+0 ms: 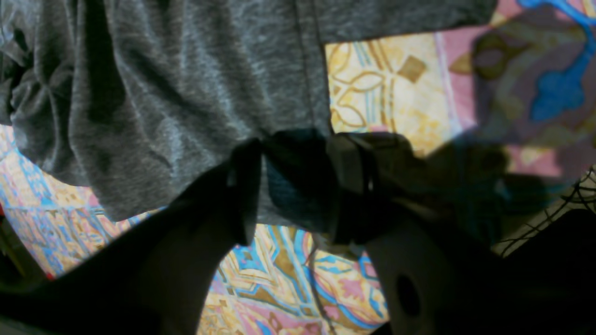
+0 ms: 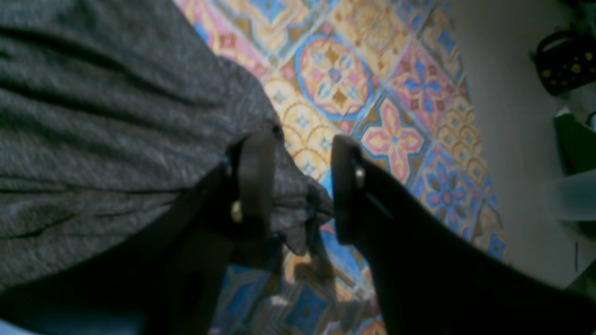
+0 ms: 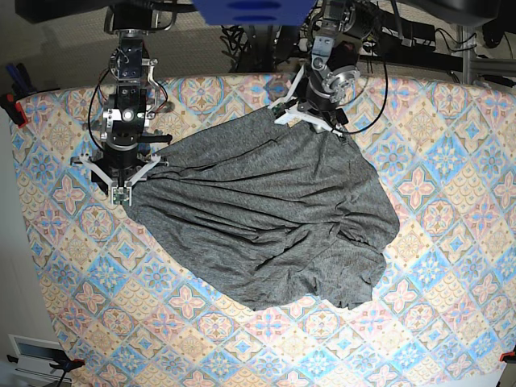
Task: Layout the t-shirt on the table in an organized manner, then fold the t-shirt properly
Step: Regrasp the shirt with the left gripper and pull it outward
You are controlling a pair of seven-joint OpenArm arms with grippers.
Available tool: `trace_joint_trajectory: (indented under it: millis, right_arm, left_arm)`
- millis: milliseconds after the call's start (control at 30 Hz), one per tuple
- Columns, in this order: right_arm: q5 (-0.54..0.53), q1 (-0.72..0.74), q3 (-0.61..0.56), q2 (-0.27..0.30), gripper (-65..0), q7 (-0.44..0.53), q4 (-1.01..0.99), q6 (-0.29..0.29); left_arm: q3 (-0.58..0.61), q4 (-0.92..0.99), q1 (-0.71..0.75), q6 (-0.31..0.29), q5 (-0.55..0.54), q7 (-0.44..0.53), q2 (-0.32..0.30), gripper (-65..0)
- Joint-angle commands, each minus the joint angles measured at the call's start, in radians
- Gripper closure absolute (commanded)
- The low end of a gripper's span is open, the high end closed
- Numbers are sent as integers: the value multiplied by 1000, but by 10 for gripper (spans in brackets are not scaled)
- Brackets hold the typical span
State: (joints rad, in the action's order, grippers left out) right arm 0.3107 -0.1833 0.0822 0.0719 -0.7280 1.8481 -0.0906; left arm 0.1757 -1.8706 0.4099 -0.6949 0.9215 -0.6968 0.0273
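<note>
Item: one dark heather-grey, thin knit t-shirt, spread rumpled across the tile-print worktop of blue, pink and peach medallions, part-open claws at two far corners, presumably so it can be drawn taut and laid flat before folding. The left claw is part open around a fabric edge bunched between its pads, cloth fanning out ahead of it; the right claw is likewise part open, empty above a gathered corner, the body of the shirt lying to one side of it. Obstructions: deep creases and a doubled-under hem at the shirt's end farthest from both claws; dangling cables behind them, well apart.
</note>
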Motion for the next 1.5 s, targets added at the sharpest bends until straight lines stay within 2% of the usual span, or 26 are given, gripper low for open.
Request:
trace_joint_trajectory:
  millis: [0, 233, 333, 400, 500, 600, 700, 1000, 1367, 1467]
  right_arm:
    - [9, 8, 3, 7, -203, 15, 22, -8]
    - [9, 8, 3, 7, -203, 15, 22, -8]
    - [9, 8, 3, 7, -203, 15, 22, -8]
    - [9, 8, 1, 7, -203, 15, 22, -8]
    - [9, 6, 1, 6, -203, 15, 23, -8]
    - [9, 6, 1, 6, -203, 15, 23, -8]
    - [9, 6, 1, 6, -203, 15, 23, -8]
    - [9, 6, 1, 6, -203, 15, 25, -8]
    - [9, 5, 1, 4, -202, 15, 25, -8]
    - [9, 5, 1, 4, -202, 15, 25, -8]
  left_arm:
    - [-28, 33, -12, -3, -5, 9, -2, -232]
    - [-150, 56, -38, -3, 1, 9, -10, -227]
    - [-152, 102, -38, -3, -5, 9, -56, -227]
    - [-156, 121, -39, -3, 1, 9, -60, -214]
    - [-164, 119, -35, -3, 3, -5, -56, -135]
    - [-196, 118, -73, -3, -8, -90, -36, -14]
    - [-236, 104, -96, -3, -3, -126, -14, -29]
    - [-245, -102, -32, -3, 3, -131, -14, -20]
    - [-345, -100, -16, -3, 1, -126, -14, -21]
    - [-362, -100, 16, -3, -6, -126, -53, -21]
